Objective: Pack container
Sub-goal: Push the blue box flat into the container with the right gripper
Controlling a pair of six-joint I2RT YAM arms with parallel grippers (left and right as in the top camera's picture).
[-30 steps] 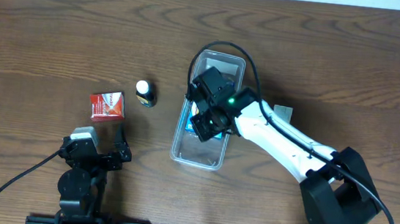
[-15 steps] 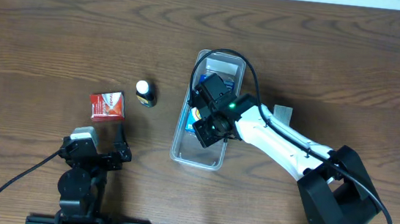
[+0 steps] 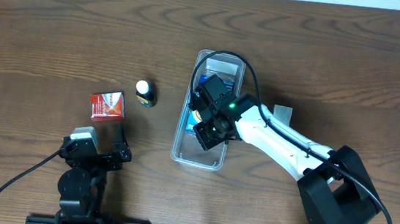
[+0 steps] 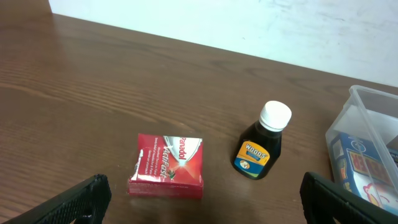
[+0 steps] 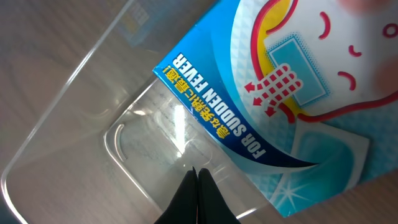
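The clear plastic container (image 3: 182,143) lies lengthwise at the table's middle, with a blue box (image 3: 207,80) inside it. My right gripper (image 3: 208,131) hangs over the container's near half, fingers pressed together on nothing. In the right wrist view its tips (image 5: 198,172) point at the container's bare floor (image 5: 143,124), beside a blue and white fever-patch box (image 5: 292,81). My left gripper (image 3: 100,150) is open and empty at the front left. Ahead of it lie a red box (image 4: 168,165) and a dark bottle (image 4: 261,149) with a white cap; the container's rim (image 4: 367,121) shows at the right.
The red box (image 3: 106,106) and the dark bottle (image 3: 144,93) lie left of the container. A small grey piece (image 3: 282,114) lies on the table right of the container, partly under the right arm.
My right gripper has moved toward the container's near end, uncovering the blue box at the far end. The left arm has not moved.
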